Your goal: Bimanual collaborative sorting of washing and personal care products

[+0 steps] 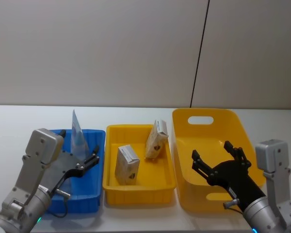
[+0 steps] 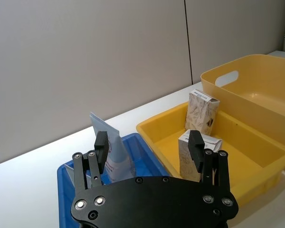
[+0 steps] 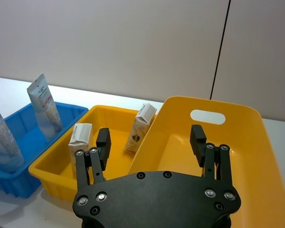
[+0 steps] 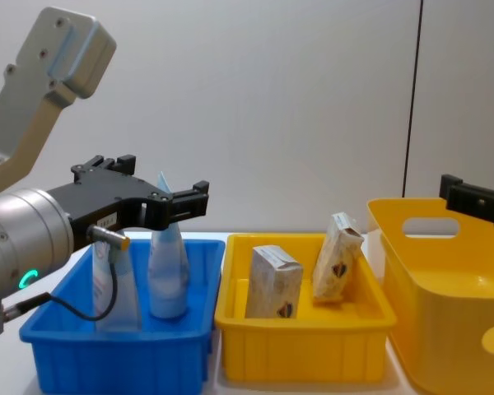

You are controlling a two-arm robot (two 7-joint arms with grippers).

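Left end effector (image 2: pixel 148 141) gapes; chest view reveals two tubes (image 4: pixel 168 276).

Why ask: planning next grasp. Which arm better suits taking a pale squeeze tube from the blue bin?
Left, likely: left gripper open over the blue plastic bin beside the pale squeeze tubes; right gripper over the large yellow bin.

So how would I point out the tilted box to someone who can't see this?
Find the shallow yellow tray in the middle of the row, between the blue bin and the big yellow tub. Two cream cartons stand in it; you want the leaning carton at the back right. Its neighbour, the upright carton, stands straight nearer the front.
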